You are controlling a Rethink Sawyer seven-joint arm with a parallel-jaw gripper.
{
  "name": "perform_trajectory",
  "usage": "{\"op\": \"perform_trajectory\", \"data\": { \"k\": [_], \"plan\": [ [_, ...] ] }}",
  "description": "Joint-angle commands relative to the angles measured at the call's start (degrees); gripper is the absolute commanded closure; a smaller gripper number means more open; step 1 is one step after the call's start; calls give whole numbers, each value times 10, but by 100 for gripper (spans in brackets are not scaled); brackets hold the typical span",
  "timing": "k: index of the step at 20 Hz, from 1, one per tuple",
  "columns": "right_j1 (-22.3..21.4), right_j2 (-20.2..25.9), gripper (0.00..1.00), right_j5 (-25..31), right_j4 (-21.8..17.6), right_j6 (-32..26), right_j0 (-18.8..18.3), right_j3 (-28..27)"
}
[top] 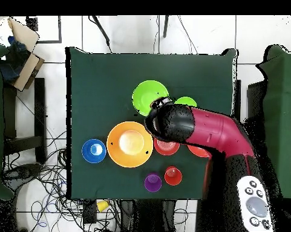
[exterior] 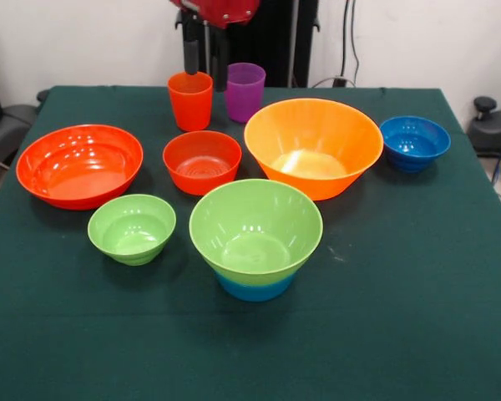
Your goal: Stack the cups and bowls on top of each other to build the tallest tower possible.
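My gripper [exterior: 204, 57] hangs open and empty high above the table's middle, well in front of the orange-red cup [exterior: 190, 100]. The purple cup [exterior: 245, 90] stands next to that cup. The tower is a light green bowl [exterior: 255, 227] nested on a light blue bowl [exterior: 255, 288] near the front. Around it sit a small light green bowl [exterior: 132, 227], a medium red-orange bowl [exterior: 202, 161], a large red-orange bowl [exterior: 79, 164], a large yellow-orange bowl [exterior: 313, 146] and a dark blue bowl [exterior: 414, 142]. The yellow cup is out of view.
The green table cloth [exterior: 417, 317] covers the table. In the overhead view the red arm [top: 202, 130] reaches over the medium red-orange bowl [top: 166, 148] and hides part of the large one. Chairs and cables lie off the table's sides.
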Motion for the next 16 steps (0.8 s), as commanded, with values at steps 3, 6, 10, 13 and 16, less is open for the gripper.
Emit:
{"op": "perform_trajectory", "data": {
  "k": [3, 6, 10, 13, 16],
  "plan": [
    [-16, 159, 0, 11, -49, -224, -65, 139],
    [-36, 189, 0, 40, -48, -244, -86, 162],
    [-71, 218, 0, 91, -28, -251, -98, 188],
    [-66, 227, 0, 87, -29, -237, -99, 206],
    [-45, 213, 0, 56, -59, -212, -85, 217]
  ]
}}
